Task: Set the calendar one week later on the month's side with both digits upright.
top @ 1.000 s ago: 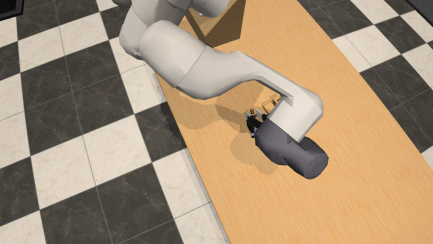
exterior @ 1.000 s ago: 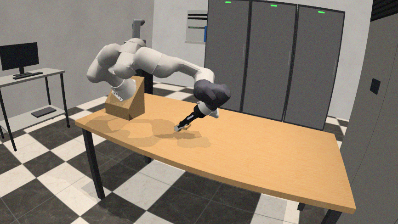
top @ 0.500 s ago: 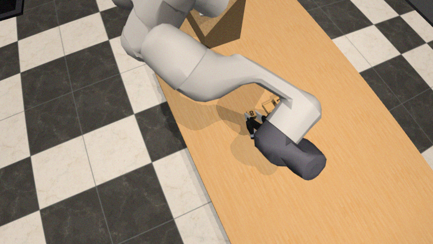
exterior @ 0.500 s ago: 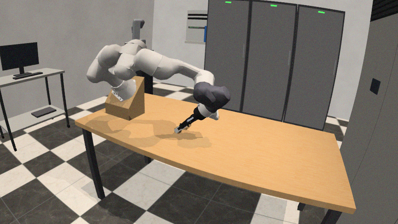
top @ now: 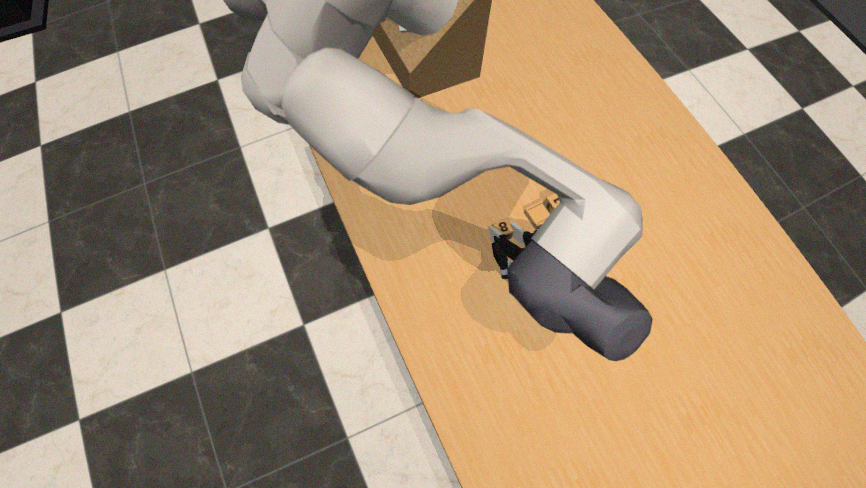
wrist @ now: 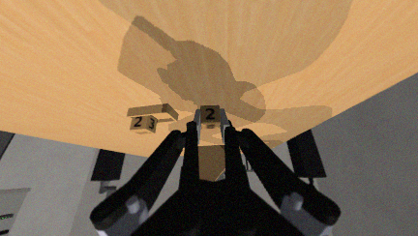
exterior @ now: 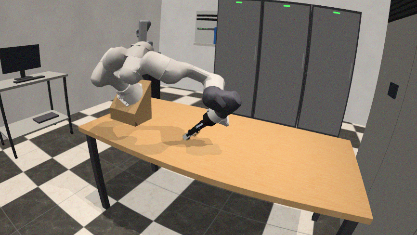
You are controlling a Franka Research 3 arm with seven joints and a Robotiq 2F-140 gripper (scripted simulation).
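The gripper (top: 507, 233) (exterior: 186, 136) (wrist: 210, 116) is closed on a cube (top: 502, 227) (wrist: 210, 114), its 2 upright in wrist view; the tray (top: 536, 213) (wrist: 147, 111) lies toward nine o'clock there, long side nearly nine-to-three. The other cube (top: 552, 201) (wrist: 143, 124) shows 2 and 3.

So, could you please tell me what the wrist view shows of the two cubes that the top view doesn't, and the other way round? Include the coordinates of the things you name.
Only wrist: a 2 on the cube in the gripper (top: 513, 235) (wrist: 210, 118), and a 2 and a 3 on the other cube (wrist: 143, 124).
Only top: an 8 on the held cube (top: 502, 227) (wrist: 210, 114).
Both: the held cube between the fingers, and the tray (top: 538, 213) (wrist: 151, 111) off to one side.
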